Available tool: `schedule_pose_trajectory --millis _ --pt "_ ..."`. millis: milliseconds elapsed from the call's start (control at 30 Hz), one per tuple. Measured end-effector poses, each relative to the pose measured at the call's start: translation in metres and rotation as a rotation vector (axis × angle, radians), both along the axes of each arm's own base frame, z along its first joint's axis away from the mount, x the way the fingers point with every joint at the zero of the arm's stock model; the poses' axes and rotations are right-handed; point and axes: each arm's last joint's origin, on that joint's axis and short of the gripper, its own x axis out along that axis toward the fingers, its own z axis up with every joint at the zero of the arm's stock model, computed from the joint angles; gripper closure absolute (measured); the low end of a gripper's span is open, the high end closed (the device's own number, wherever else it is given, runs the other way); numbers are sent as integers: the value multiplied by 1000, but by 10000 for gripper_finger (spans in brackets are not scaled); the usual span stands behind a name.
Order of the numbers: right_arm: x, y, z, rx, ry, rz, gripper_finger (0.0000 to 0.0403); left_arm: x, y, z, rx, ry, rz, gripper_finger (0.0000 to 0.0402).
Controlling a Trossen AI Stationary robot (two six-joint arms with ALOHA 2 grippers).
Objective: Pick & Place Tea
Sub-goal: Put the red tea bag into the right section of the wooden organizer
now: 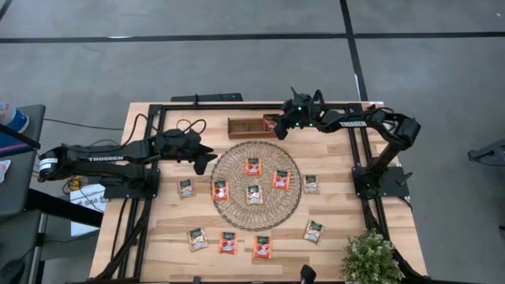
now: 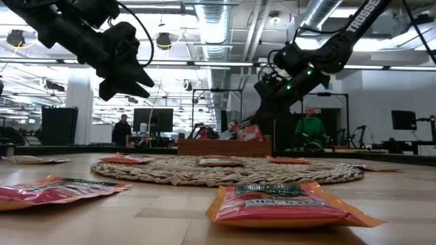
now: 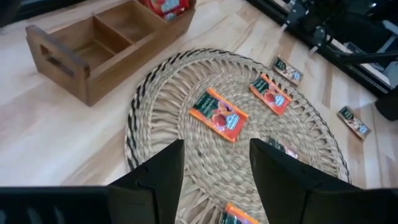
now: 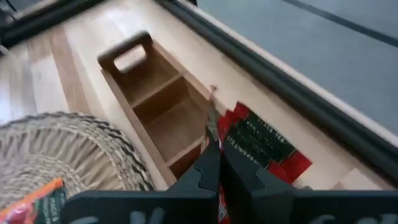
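Rt hand [image 4: 219, 163] pinches red sachet [image 4: 264, 146] at tray's [image 4: 144, 93] end compartment.

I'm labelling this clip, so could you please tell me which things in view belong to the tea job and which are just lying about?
Belongs to the job:
- tea sachets on the woven mat and table
- wooden tray
- right hand, shut on a red sachet at the tray's end
- left hand, open over the mat's edge

Lying about:
- potted plant
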Motion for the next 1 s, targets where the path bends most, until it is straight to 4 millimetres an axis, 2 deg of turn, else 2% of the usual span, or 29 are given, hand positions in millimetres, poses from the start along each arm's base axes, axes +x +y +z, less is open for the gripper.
schedule_pose_trajectory --millis 100,300,1000 --pt "1 0 -6 5 17 -9 403 0 0 0 -4 -3 -1 227" --pt "1 -1 -4 -24 25 -44 403 0 0 0 -4 -4 -1 227" --pt "2 2 -6 -96 81 33 403 0 0 0 -6 -5 -6 227"
